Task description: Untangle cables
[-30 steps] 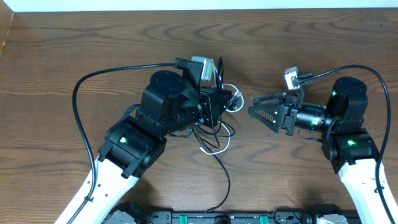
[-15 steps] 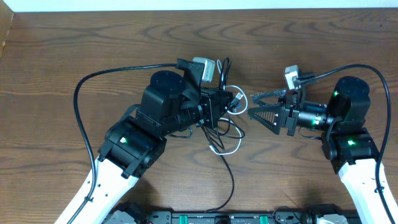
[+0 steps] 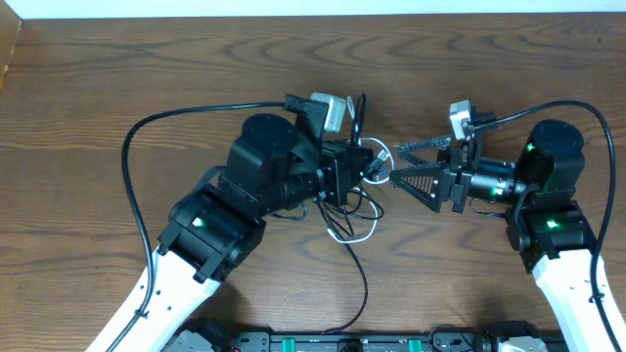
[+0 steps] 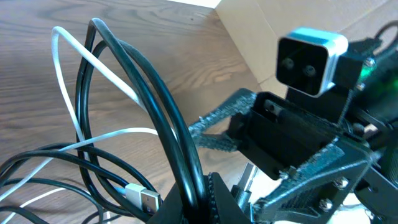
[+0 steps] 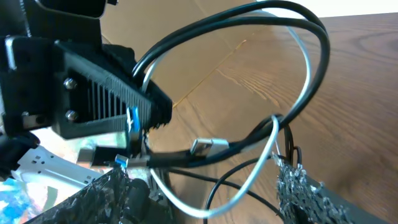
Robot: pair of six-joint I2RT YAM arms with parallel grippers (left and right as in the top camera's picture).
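Two arms worked at the table (image 3: 117, 68). At left, the left gripper (image 3: 354, 171) was clamped shut on the cables (image 3: 354, 207), lifting part of the tangle off the wood while the rest lay beneath and just beside it. The bundle held one white cord (image 4: 62, 81) and at least two black cords (image 4: 155, 106); the exact number of black ones could not be told. One metal plug (image 4: 142, 196) showed low in the heap. At right, the right gripper (image 3: 396, 168) stood with its two fingers spread wide, right at the raised loops, gripping nothing.
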